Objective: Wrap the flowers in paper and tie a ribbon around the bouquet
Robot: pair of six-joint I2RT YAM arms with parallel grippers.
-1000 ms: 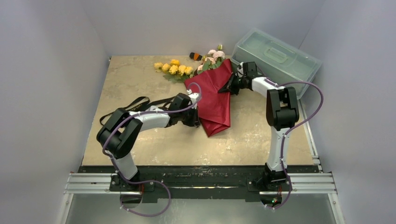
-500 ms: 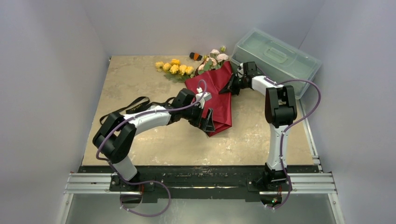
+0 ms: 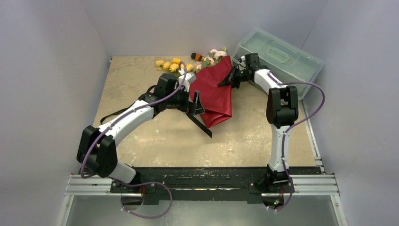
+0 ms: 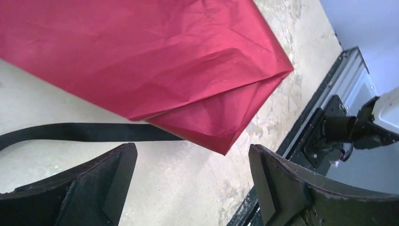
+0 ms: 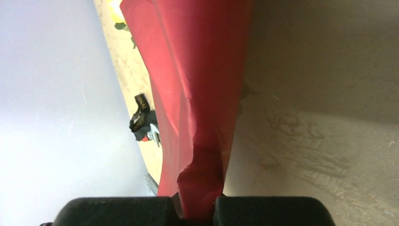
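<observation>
The dark red paper (image 3: 214, 92) lies folded in a long cone at mid-table, and its pointed lower corner (image 4: 221, 149) hangs in front of my left wrist camera. Yellow and pink flowers (image 3: 171, 66) stick out at its far end. My right gripper (image 3: 234, 77) is shut on the paper's right edge (image 5: 202, 179). My left gripper (image 3: 197, 110) stands wide open beside the paper's left edge, its jaws (image 4: 190, 155) holding nothing over bare table. The black ribbon (image 4: 94, 132) lies flat on the table and runs under the paper corner; it trails off to the left (image 3: 117, 113).
A clear plastic lidded box (image 3: 277, 56) stands at the back right, close behind my right arm. A small orange and black object (image 3: 196, 56) lies by the back wall. The metal rail (image 3: 202, 181) runs along the table's near edge.
My left gripper has opened and let go of the paper, then risen beside the paper's left edge. The right gripper keeps its hold and has moved slightly farther back.
</observation>
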